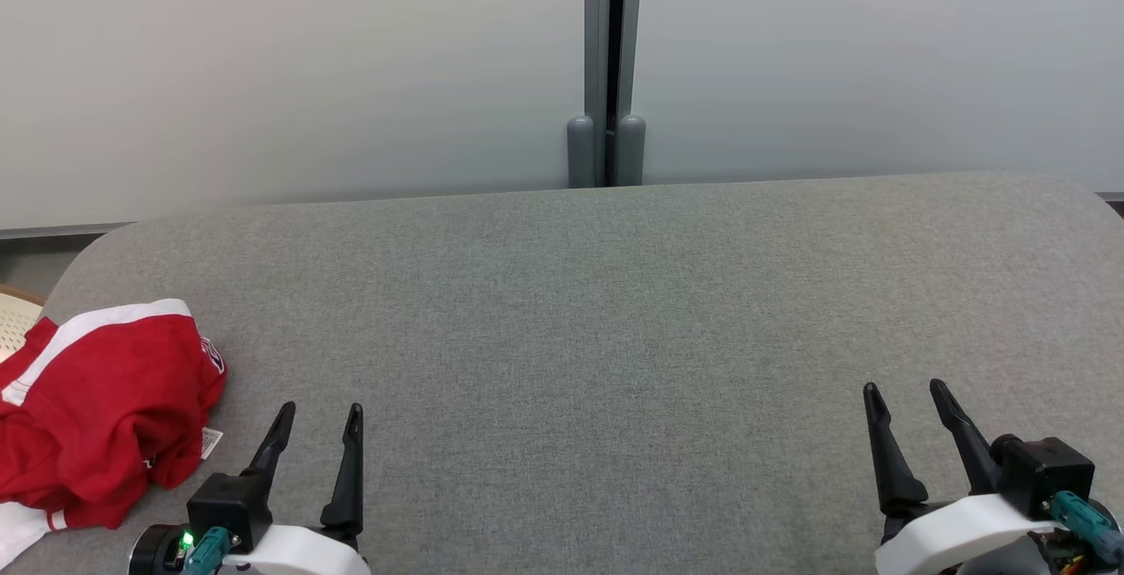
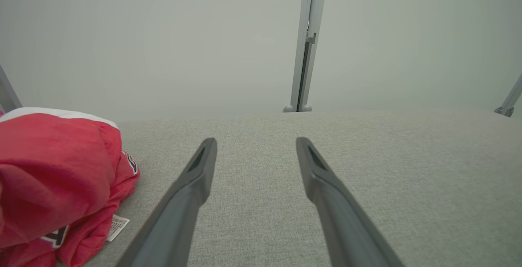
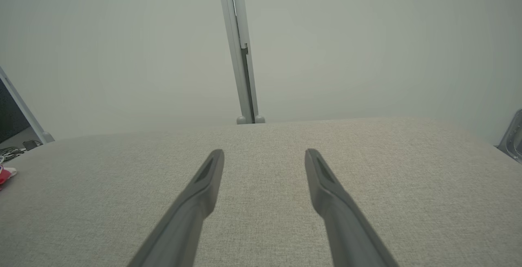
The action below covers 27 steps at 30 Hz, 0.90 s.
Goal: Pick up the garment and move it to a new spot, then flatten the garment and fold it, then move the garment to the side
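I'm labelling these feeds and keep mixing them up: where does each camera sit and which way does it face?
Head view: on the head, looking forward and down at the grey table; left gripper and right gripper rise from the bottom corners, open.
Left wrist view: on the left wrist, looking along the left fingers across the table; red garment at its left.
Right wrist view: on the right wrist, looking along the right fingers across the table.
Shared: all three face the grey post behind the table.

One garment [image 1: 97, 399], two pincers [image 1: 321, 407] [image 1: 903, 384]
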Tool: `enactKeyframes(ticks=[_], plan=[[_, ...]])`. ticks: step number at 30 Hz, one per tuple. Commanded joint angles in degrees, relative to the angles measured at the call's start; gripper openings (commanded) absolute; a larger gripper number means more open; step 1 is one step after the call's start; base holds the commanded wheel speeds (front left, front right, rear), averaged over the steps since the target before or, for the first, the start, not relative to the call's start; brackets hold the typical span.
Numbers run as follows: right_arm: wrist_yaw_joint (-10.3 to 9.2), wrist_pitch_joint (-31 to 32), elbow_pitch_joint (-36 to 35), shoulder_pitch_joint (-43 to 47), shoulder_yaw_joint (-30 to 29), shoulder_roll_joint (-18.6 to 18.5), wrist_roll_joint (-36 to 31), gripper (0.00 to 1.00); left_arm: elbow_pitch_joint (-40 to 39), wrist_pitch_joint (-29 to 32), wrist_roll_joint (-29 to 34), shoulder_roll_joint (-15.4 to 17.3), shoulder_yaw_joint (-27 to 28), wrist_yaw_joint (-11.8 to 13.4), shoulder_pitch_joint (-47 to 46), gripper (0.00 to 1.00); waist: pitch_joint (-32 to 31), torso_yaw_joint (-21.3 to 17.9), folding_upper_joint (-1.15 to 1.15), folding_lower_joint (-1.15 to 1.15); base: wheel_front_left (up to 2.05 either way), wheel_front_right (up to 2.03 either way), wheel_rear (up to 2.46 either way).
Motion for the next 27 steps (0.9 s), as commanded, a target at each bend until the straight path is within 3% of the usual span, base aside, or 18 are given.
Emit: enactKeyframes(ticks=[1, 20, 27], plan=[[0.0, 0.22, 0.17, 0.39, 0.01, -0.1, 0.42, 1.0, 0.08, -0.11, -0.12, 0.04, 0.22, 0.1, -0.72, 1.0, -0.01, -0.02, 0.0, 0.0, 0.0, 0.0, 0.0], [0.0, 0.92, -0.65, 0.66, -0.15, -0.36, -0.53, 1.0, 0.27, -0.11, 0.23, 0.18, 0.28, 0.41, -1.55, 1.0, 0.26, 1.67, 0.0, 0.0, 0.0, 0.0, 0.0], [0.0, 2.05, -3.27, 0.88, -0.06, -0.2, -1.18, 1.0, 0.26, -0.1, -0.35, 0.66, 0.89, 0.68, -3.7, 1.0, 0.68, 9.25, 0.0, 0.0, 0.0, 0.0, 0.0]])
